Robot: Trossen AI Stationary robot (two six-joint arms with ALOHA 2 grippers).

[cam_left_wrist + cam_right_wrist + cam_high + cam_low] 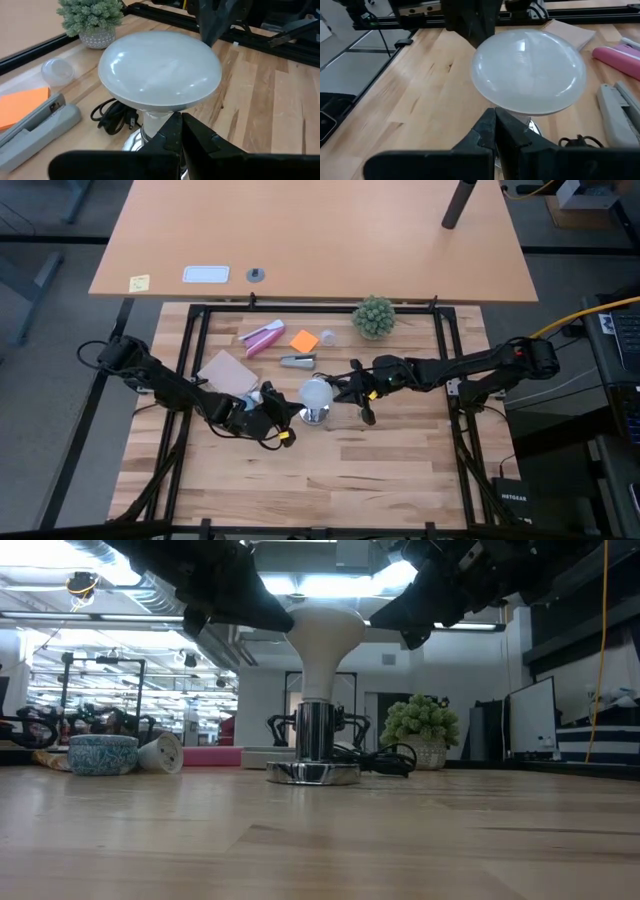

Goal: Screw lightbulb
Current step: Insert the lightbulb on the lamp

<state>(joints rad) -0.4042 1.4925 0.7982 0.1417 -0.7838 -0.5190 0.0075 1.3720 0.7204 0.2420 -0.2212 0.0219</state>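
Both sets of jaws are pressed closed, holding nothing. The left gripper (288, 420) and right gripper (352, 395) flank the lightbulb (317, 392), which stands upright in the metal socket (312, 772) mid-tabletop (340, 480), with the green plant ball (373, 316) toward the far edge.

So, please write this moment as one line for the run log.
lightbulb: upright in socket | left tool: shut, beside bulb | right tool: shut, beside bulb
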